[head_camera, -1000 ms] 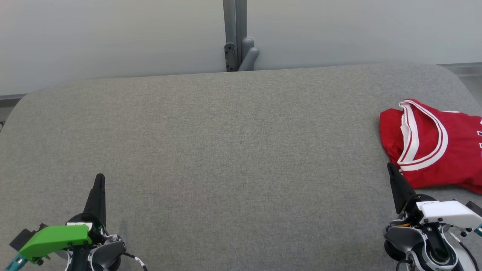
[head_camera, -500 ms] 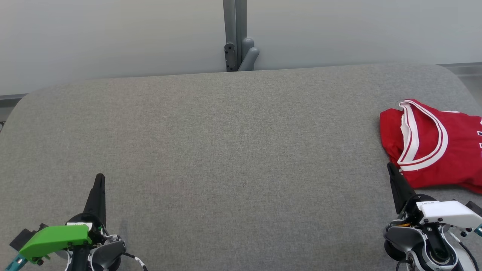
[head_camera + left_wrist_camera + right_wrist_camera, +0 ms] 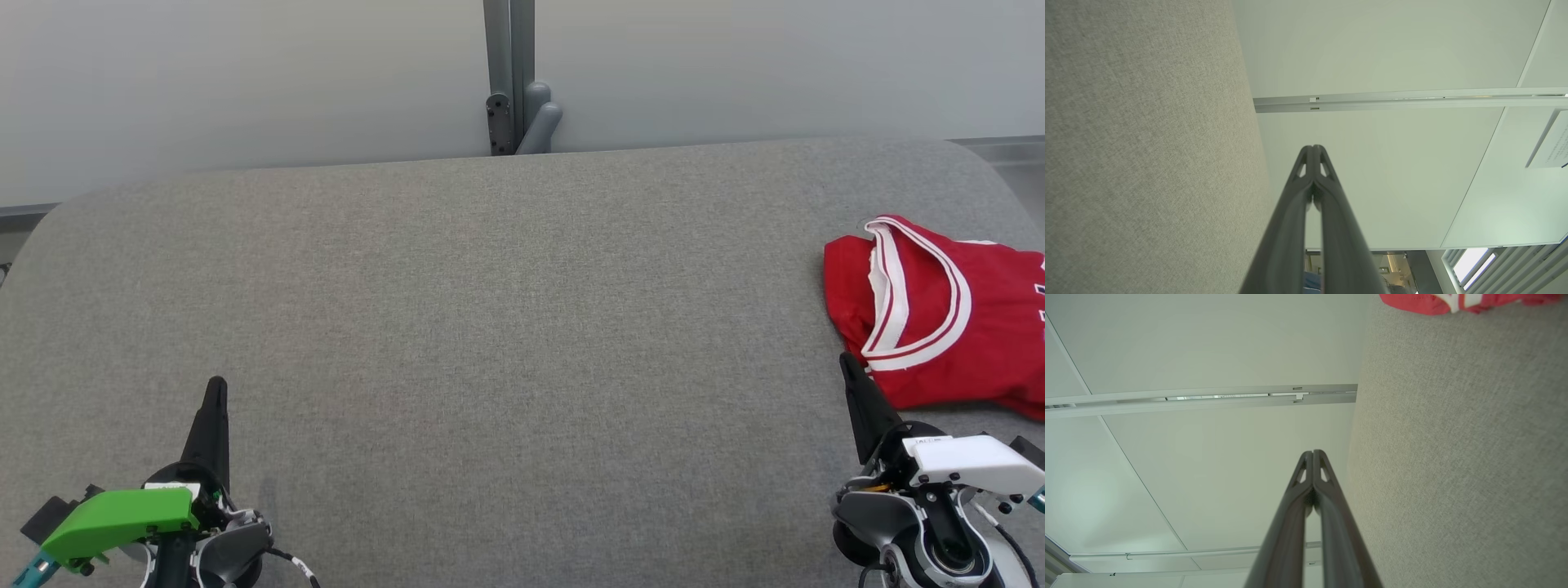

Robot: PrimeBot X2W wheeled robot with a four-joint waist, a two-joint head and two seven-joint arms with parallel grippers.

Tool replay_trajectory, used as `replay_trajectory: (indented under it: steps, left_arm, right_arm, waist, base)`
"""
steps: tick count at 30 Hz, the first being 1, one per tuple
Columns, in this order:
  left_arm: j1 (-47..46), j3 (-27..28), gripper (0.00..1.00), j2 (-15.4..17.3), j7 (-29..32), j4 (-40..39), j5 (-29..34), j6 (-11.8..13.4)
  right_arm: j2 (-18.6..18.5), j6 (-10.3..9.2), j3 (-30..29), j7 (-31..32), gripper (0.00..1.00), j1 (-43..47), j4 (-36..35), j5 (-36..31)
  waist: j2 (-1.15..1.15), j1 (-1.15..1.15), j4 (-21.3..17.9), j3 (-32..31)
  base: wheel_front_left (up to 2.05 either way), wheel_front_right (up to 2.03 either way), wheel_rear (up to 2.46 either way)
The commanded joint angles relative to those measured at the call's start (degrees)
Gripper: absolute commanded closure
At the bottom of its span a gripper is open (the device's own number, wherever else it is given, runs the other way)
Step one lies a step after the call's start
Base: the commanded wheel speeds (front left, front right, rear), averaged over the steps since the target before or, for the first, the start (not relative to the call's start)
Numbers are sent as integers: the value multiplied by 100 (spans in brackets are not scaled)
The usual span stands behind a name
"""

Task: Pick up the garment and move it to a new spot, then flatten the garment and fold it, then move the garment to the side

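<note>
Lying at the right edge of the wide grey fabric-covered table with rounded corners (image 3: 490,286), the red sleeveless jersey with white-and-red striped trim (image 3: 939,318) is loosely bunched, and part of it runs out of the head view on the right. Its trimmed opening faces up, curving across the cloth in a long loop. Nothing holds it.

The right gripper (image 3: 845,363), two long dark fingers below a white wrist cover (image 3: 971,457), sits at the lower right with its fingers pressed together into a single point. In the head view that point overlaps the near left edge of the jersey. In the right wrist view the clenched right gripper (image 3: 1312,453) aims at the pale wall, and the jersey (image 3: 1425,304) lies at the top of the picture, apart from the fingers, so no cloth is between them.

The left gripper (image 3: 215,388), below a bright green wrist cover (image 3: 122,514), is at the lower left, well apart from the jersey, over bare grey fabric. Its fingers are likewise closed tip to tip on nothing, as the left wrist view (image 3: 1312,149) shows plainly.

Behind the table stands a pale panelled wall with a grey upright post (image 3: 508,73) at its middle.
</note>
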Motion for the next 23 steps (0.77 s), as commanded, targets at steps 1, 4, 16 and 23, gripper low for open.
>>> replay_trajectory:
  steps: [1,4,16,23]
  left_arm:
    - [-55,9,100,38,0,-12,-5,-38]
    - [-55,9,100,38,0,-12,-5,-38]
    - [-55,9,100,38,0,-12,-5,-38]
    - [-55,9,100,39,0,-12,-5,-38]
  right_arm:
    - [-28,2,-7,15,100,-53,-22,36]
    - [-28,2,-7,15,100,-53,-22,37]
    - [-28,2,-7,15,100,-53,-22,37]
    - [-28,2,-7,14,100,-53,-22,37]
  waist:
    - [0,0,0,0]
    - [0,0,0,0]
    - [0,0,0,0]
    - [0,0,0,0]
  base:
    - [0,0,0]
    - [0,0,0]
    - [0,0,0]
    - [0,0,0]
